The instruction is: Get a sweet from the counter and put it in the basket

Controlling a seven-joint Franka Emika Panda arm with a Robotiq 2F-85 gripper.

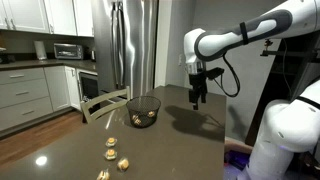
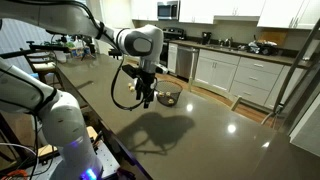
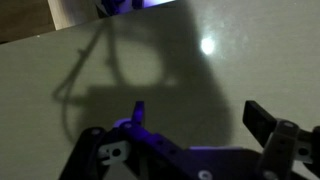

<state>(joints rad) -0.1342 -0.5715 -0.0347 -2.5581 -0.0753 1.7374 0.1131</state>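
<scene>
Claw point(image 1: 198, 99) spread wide, empty, above counter point(image 1: 185, 140); sweet point(image 1: 110, 144) well apart, past basket point(image 1: 150, 108)

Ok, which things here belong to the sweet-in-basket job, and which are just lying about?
Job: loose sweets on the counter; wire basket; gripper, open and empty, beside the basket.

Background: fridge; white cabinets.

My arm point(image 1: 240, 38) is white, my claw point(image 1: 198, 101) black; counter point(image 1: 175, 140) glossy dark brown, basket point(image 1: 143, 110) black mesh, sweets point(image 1: 111, 154) at lower left gold-yellow.
</scene>
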